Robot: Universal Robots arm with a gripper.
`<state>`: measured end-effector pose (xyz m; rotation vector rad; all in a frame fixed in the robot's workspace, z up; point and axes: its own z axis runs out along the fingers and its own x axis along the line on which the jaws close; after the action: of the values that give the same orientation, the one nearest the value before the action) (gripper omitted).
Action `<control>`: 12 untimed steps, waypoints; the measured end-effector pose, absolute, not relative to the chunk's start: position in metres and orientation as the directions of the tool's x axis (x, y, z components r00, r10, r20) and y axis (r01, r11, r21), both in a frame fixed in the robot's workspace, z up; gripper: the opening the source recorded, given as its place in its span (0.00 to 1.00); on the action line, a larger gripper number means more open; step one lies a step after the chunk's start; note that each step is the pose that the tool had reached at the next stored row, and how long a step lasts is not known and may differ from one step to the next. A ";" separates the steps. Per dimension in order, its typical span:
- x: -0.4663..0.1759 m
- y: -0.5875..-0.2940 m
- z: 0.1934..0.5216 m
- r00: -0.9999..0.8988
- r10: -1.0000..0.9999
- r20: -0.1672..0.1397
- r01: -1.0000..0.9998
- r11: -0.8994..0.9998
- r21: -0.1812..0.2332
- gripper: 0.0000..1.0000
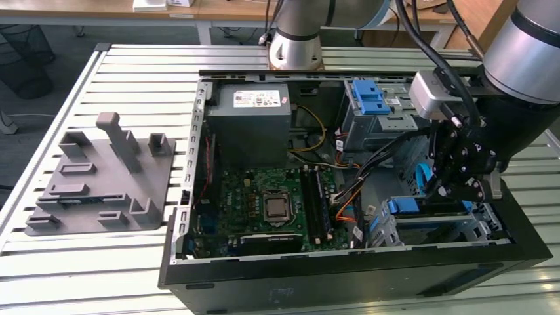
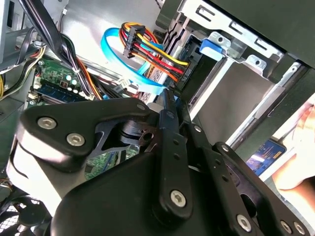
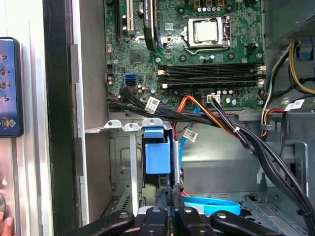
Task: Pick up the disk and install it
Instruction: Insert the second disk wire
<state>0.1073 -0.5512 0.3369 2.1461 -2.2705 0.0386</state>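
Note:
The disk (image 1: 426, 206) sits in the metal drive cage at the open computer case's near corner, on the exterior view's right; its blue plastic end (image 3: 157, 156) shows between the cage's rails. In the second wrist view the disk's blue tab (image 2: 212, 48) sits beside a plugged connector of coloured wires. My gripper (image 1: 457, 180) hangs inside the case just above the cage. Its two black fingers are pressed together, shut, with the tips (image 3: 170, 192) right at the disk's blue end. I cannot tell whether they touch it.
The green motherboard (image 1: 271, 203) and a grey box with a white sticker (image 1: 254, 115) fill the case. Bundled cables (image 3: 231, 128) and a blue flat cable (image 2: 115, 51) run near the gripper. A blue latch piece (image 1: 369, 98) sits higher up. A grey fixture (image 1: 96, 184) lies on the table.

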 end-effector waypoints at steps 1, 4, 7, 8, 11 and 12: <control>0.107 -0.551 0.337 -0.056 -0.998 0.029 -0.998 0.056 -0.006 0.16; 0.107 -0.551 0.337 -0.056 -0.998 0.029 -0.998 0.056 -0.006 0.16; 0.107 -0.552 0.337 -0.056 -0.998 0.029 -0.998 0.056 -0.006 0.16; 0.107 -0.552 0.337 -0.056 -0.998 0.029 -0.998 0.056 -0.006 0.16; 0.107 -0.552 0.336 -0.056 -0.998 0.029 -0.998 0.056 -0.006 0.16; 0.107 -0.552 0.336 -0.056 -0.998 0.029 -0.998 0.056 -0.006 0.16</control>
<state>0.1073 -0.5522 0.3363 2.1463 -2.2706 0.0383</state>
